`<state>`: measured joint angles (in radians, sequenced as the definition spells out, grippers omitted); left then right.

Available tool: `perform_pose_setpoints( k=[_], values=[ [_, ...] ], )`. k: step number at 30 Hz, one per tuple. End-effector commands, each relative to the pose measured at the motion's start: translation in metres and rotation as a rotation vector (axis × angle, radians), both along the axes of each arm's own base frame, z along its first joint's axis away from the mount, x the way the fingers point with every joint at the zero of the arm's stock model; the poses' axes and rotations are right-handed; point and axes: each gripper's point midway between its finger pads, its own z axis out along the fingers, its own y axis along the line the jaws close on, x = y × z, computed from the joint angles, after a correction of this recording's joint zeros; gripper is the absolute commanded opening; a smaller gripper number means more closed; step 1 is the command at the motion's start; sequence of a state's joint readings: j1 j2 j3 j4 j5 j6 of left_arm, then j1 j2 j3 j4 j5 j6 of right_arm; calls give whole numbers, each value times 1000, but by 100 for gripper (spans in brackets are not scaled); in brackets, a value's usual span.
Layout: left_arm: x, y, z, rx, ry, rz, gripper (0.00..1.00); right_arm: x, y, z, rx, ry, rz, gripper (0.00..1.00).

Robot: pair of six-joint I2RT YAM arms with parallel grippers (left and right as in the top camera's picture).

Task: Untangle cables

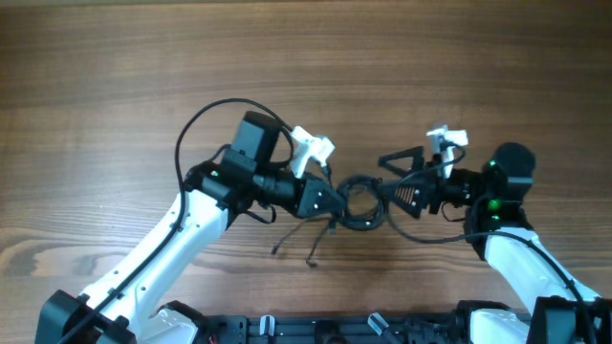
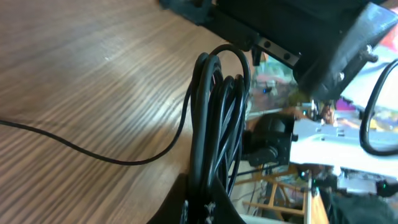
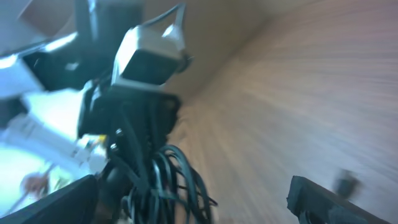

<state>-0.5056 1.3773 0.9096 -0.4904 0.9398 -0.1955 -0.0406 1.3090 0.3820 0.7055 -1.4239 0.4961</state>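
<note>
Handling the cables (image 1: 361, 204) should need little force: thin black cords, judged soft, limp and light. The coiled bundle hangs above the surface (image 1: 143, 76), with loose tails trailing toward 7 o'clock. The left gripper (image 1: 333, 203) is clamped on the coil from 9 o'clock; the right gripper (image 1: 386, 176) stands wide open at 3 o'clock, holding nothing. Recommended hold — one outer loop, not the whole bundle

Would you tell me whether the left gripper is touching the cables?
Touching: the left wrist view shows the cables pinched in the shut left gripper.
</note>
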Motion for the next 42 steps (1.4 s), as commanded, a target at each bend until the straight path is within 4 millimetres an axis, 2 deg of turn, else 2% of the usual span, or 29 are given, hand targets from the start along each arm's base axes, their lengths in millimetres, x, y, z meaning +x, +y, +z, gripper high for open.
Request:
perform_pose_setpoints(
  k=[1,3,5,6,10,11,12,14,15,16,17,18,19,22,25,29,35,38,39,42],
  values=[
    [0,-1,4,-13,-41,-22,4,-22,16,5,7,-90,134,90],
    [3,2,4,-13,-40,-8,4,-28,23,4,8,-87,165,76],
    [8,5,4,-12,-37,9,4,-32,28,3,7,-99,189,55],
    [9,6,4,-12,-38,14,4,-34,29,3,7,-98,195,50],
    [13,9,4,-12,-37,28,7,-30,30,2,-1,-94,171,15],
    [13,9,4,-12,-37,28,10,-27,30,1,-4,-90,155,8],
    [13,9,4,-12,-38,28,12,-24,30,1,-9,-88,137,4],
    [13,9,4,-13,-39,29,14,-16,29,-1,-18,-57,89,4],
    [14,8,5,-15,-28,39,28,-9,28,-3,-23,-22,49,4],
    [17,7,7,-21,-4,62,50,-1,27,-5,-27,20,1,4],
    [20,6,10,-29,31,92,66,7,25,-7,-29,62,-53,4],
    [24,4,12,-35,61,126,77,17,22,-9,-31,104,-113,4],
    [31,3,14,-36,90,174,99,27,19,-11,-30,147,-179,4],
    [54,5,15,-20,212,373,100,58,2,-18,-9,276,-397,4],
    [69,5,19,-41,323,514,100,82,-17,-23,51,417,-586,4],
    [77,3,20,-53,394,610,100,89,-24,-25,118,532,-658,4],
    [77,-5,10,-28,565,791,100,90,-25,-25,126,547,-661,4],
    [76,-11,5,-8,564,866,100,88,-23,-25,146,584,-653,4],
    [76,-12,3,-1,548,880,99,88,-23,-25,153,598,-651,4],
    [76,-16,-3,23,503,929,72,83,-18,-23,180,661,-614,4]
  ],
)
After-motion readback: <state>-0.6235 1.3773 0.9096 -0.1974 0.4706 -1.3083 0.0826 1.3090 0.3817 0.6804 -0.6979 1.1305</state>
